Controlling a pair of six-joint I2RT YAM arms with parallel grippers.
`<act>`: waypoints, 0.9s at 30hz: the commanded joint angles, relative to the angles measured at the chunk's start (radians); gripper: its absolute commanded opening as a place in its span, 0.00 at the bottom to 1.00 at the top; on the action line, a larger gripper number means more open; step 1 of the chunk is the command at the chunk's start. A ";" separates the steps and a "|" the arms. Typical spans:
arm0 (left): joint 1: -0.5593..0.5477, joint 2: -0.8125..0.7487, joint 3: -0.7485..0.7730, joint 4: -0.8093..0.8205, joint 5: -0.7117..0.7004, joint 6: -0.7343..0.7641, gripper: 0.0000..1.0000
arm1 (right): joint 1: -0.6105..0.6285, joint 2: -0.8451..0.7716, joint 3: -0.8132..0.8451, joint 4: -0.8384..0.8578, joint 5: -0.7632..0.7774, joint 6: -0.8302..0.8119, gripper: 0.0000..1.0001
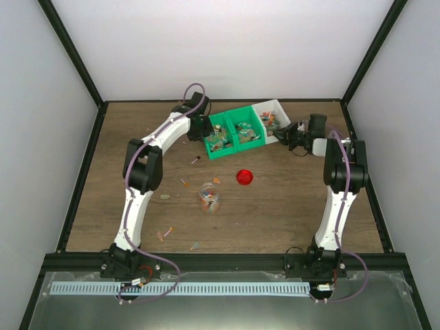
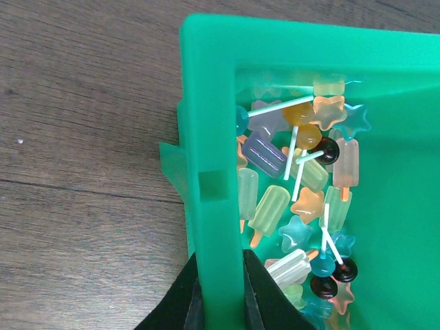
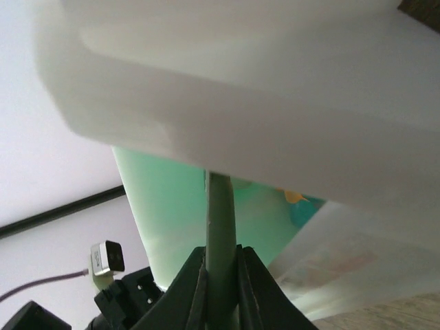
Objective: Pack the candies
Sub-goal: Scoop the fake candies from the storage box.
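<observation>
Candies [image 2: 302, 179], small and mixed in colour, fill the green double bin [image 2: 213, 137]; more of them lie in the white bin [image 1: 272, 118]. My left gripper [image 2: 220, 265] is shut on the green bin's left wall [image 1: 206, 141]. My right gripper [image 3: 221, 253] is shut on a green scoop handle [image 3: 221, 213] that runs up against the white bin [image 3: 240, 89]; the scoop's head is hidden. In the top view, the right gripper [image 1: 289, 134] sits just right of the white bin. A clear jar [image 1: 210, 198] holding some candies stands mid-table.
A round red lid [image 1: 245, 177] lies right of the jar. Loose candies are scattered on the wooden table at the left [image 1: 165, 232], near the jar [image 1: 184, 183] and below the green bin [image 1: 196, 160]. White walls enclose the table.
</observation>
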 commanded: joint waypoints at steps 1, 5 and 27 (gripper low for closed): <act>-0.048 0.027 -0.019 0.038 0.137 0.028 0.04 | 0.045 0.028 -0.081 0.178 -0.163 -0.027 0.01; -0.047 0.025 -0.011 0.044 0.118 0.008 0.04 | 0.045 -0.025 -0.156 0.308 -0.197 0.002 0.01; -0.041 0.001 -0.005 0.059 0.072 -0.057 0.04 | 0.007 -0.187 -0.043 -0.374 -0.102 -0.139 0.01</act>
